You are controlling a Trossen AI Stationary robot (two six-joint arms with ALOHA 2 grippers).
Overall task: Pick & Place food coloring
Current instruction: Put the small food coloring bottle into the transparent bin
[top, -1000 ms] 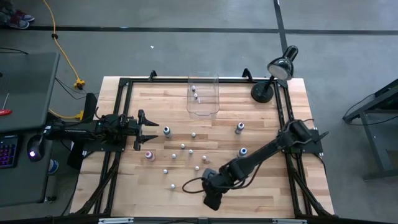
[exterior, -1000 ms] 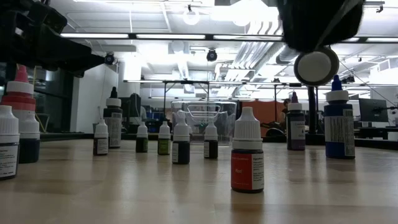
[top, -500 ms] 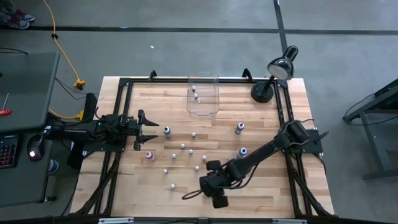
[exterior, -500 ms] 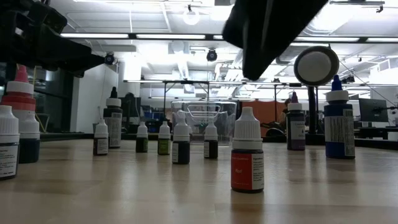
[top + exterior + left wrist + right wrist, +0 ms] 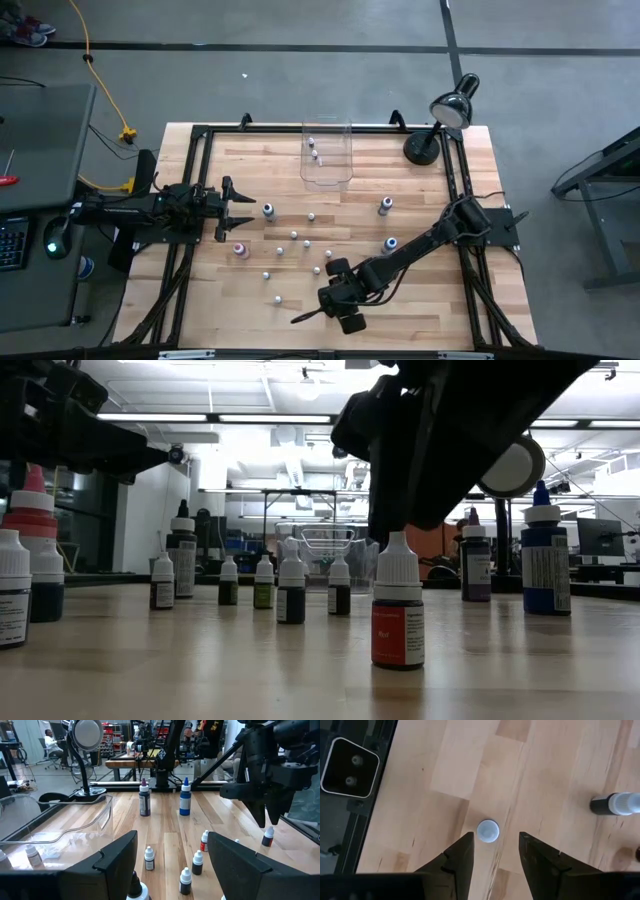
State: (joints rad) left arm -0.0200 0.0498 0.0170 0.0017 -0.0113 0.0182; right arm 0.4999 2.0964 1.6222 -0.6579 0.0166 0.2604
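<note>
I see a light wooden table [image 5: 420, 190] from above, scattered with small food coloring bottles with whitish caps [image 5: 294, 235]. My right gripper [image 5: 494, 851] points straight down near the front edge of the table, directly over one small bottle with a red label and a white cap [image 5: 398, 602]. In the right wrist view that bottle's round white cap [image 5: 488, 830] sits just ahead of the gap between the two dark fingers [image 5: 460, 855], which stand partly apart and grip nothing. In the low view the arm's dark bulk hangs just above the cap.

My left gripper [image 5: 243, 209] waits at the left side of the table, well above the wood, fingers spread wide and empty.

A clear rectangular plastic bin [image 5: 327, 152] stands at the far middle of the table with two tiny bottles [image 5: 313, 148] inside. A black desk lamp [image 5: 440, 125] stands at the far right corner. Two taller bottles, one with a blue body [image 5: 185, 797] and one purple [image 5: 144, 797], stand on the right half.
</note>
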